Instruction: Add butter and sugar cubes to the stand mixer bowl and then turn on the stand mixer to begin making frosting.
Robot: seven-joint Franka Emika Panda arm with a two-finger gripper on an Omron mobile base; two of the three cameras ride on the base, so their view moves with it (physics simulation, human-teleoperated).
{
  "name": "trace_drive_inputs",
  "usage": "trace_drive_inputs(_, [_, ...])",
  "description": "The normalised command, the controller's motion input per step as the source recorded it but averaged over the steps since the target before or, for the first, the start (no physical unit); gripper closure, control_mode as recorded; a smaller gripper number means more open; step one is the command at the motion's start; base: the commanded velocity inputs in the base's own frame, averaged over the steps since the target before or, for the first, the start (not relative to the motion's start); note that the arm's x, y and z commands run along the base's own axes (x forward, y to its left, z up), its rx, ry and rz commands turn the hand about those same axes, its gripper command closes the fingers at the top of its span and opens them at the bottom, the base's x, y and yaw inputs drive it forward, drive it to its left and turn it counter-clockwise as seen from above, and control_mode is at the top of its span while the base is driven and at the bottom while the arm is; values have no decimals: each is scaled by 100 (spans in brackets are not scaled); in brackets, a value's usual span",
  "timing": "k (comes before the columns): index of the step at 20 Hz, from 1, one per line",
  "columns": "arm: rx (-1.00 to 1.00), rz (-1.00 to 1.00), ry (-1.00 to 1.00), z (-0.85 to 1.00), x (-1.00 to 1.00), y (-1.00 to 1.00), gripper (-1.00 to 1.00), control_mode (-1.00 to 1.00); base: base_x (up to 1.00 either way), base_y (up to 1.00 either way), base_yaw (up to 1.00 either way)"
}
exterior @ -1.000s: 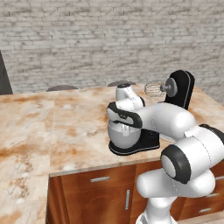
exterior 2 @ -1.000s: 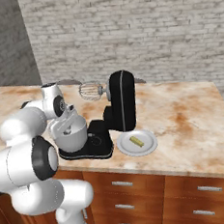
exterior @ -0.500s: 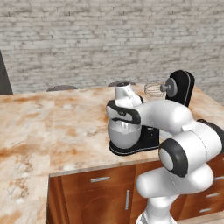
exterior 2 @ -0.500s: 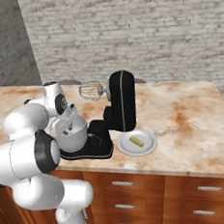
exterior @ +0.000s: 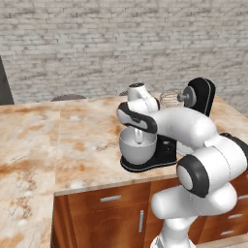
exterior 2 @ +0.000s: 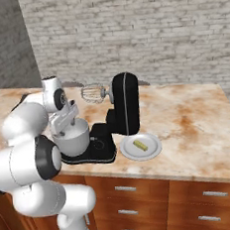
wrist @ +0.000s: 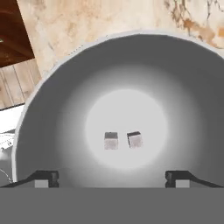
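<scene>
Two small grey sugar cubes (wrist: 123,140) lie loose on the floor of the deep light-grey metal mixer bowl (wrist: 48,109). Your gripper (wrist: 112,178) hangs over it, jaws spread, empty. Sugar looks done; next fetch the pale yellow butter stick (exterior 2: 140,144) off the flat white plate (exterior 2: 128,152).

No text, label, brand, number or sign can be read anywhere. The glossy black stand mixer (exterior 2: 122,106) bears no legible marking. Neither does the light grey metal bowl (wrist: 52,109).
</scene>
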Motion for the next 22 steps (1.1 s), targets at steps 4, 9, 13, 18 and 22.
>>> trace_drive_inputs(4, [6, 0, 0, 100, -43, 0, -100, -100, 0, 0, 0])
trace_drive_inputs(9, [9, 0, -1, 99, -70, -16, -100, -100, 0, 0, 0])
trace_drive_inputs(13, [17, 0, 0, 65, -90, -81, -100, -100, 0, 0, 0])
trace_drive_inputs(18, [25, 0, 2, 14, -75, -100, -100, -100, 0, 0, 0])
trace_drive_inputs(22, [30, 0, 3, 0, -50, -100, -100, -100, 0, 0, 0])
